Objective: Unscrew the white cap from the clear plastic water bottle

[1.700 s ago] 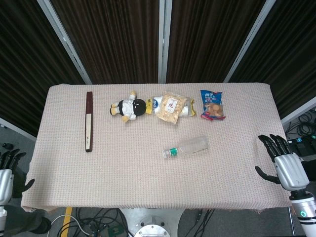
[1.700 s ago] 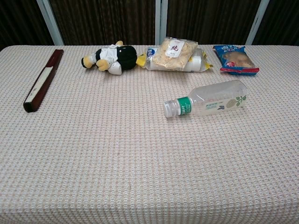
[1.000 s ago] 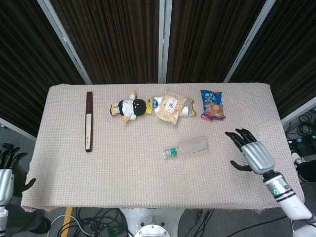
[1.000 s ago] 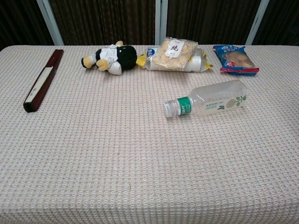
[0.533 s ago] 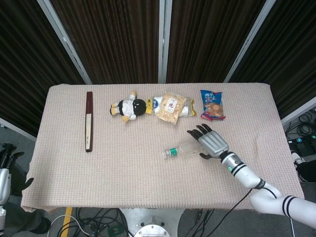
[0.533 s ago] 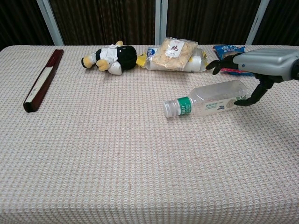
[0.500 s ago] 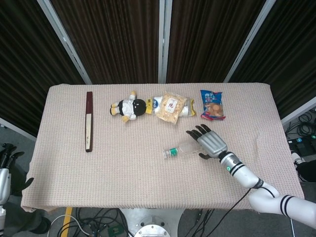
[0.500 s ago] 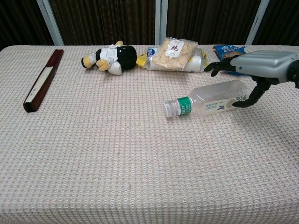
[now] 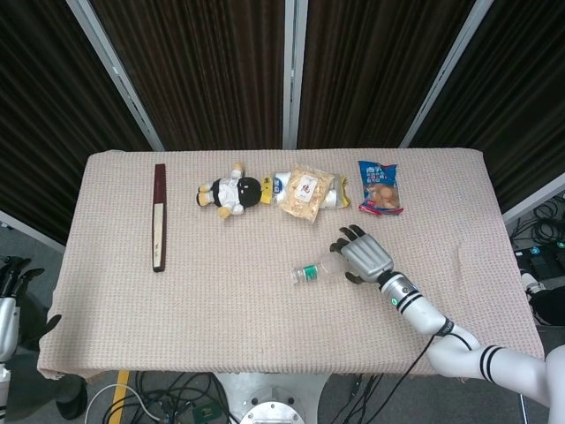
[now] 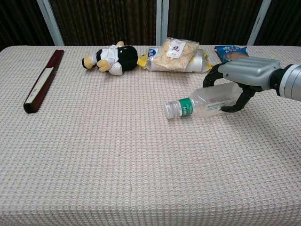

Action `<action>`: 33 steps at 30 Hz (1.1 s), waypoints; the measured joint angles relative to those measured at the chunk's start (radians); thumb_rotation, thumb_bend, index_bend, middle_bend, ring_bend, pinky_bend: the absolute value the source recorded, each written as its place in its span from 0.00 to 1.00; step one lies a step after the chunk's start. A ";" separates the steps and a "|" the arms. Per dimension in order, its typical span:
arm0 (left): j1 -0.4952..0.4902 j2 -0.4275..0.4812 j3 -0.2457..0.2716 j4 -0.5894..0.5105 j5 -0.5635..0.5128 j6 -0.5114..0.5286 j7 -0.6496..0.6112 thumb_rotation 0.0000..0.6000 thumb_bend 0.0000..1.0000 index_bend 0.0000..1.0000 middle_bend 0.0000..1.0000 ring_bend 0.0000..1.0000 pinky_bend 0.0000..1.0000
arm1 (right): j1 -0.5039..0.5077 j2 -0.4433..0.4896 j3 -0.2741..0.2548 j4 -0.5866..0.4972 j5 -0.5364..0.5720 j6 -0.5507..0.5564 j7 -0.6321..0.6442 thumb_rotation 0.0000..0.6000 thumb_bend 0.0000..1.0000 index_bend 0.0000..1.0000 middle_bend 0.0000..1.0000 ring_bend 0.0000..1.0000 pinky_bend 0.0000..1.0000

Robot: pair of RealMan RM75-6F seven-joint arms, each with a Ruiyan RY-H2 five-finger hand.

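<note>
The clear water bottle (image 9: 328, 267) (image 10: 207, 102) lies on its side on the table, right of centre. Its white cap (image 9: 297, 276) (image 10: 170, 109) and green label point left. My right hand (image 9: 364, 256) (image 10: 244, 70) reaches in from the right and covers the bottle's base end. Its fingers (image 10: 210, 77) arch over the far side and its thumb (image 10: 233, 106) curls against the near side, so it grips the body. The bottle still rests on the cloth. My left hand (image 9: 9, 305) hangs off the table's left front corner with fingers apart, holding nothing.
A dark folded fan (image 9: 159, 216) (image 10: 43, 80) lies at the far left. Along the back sit a plush toy (image 9: 229, 193) (image 10: 110, 59), a snack bag (image 9: 305, 193) (image 10: 178, 55) and a blue packet (image 9: 380, 187) (image 10: 230, 51) just behind my right hand.
My right hand swung in from the table's right edge to the bottle, and its fingers and thumb have curled around the bottle's body. The bottle has barely moved.
</note>
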 measured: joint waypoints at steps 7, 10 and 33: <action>-0.037 0.014 -0.009 -0.014 0.054 -0.013 -0.032 1.00 0.09 0.24 0.12 0.07 0.03 | -0.018 -0.007 -0.002 -0.013 -0.045 0.077 0.112 1.00 0.32 0.64 0.50 0.35 0.46; -0.078 0.019 -0.016 -0.028 0.105 -0.031 -0.059 1.00 0.09 0.24 0.12 0.07 0.03 | -0.032 0.000 -0.002 -0.036 -0.079 0.129 0.225 1.00 0.33 0.65 0.52 0.36 0.47; -0.434 -0.103 -0.103 -0.172 0.345 -0.171 -0.144 1.00 0.09 0.23 0.12 0.07 0.04 | 0.005 -0.042 0.023 -0.157 -0.205 0.265 0.796 1.00 0.40 0.65 0.55 0.41 0.54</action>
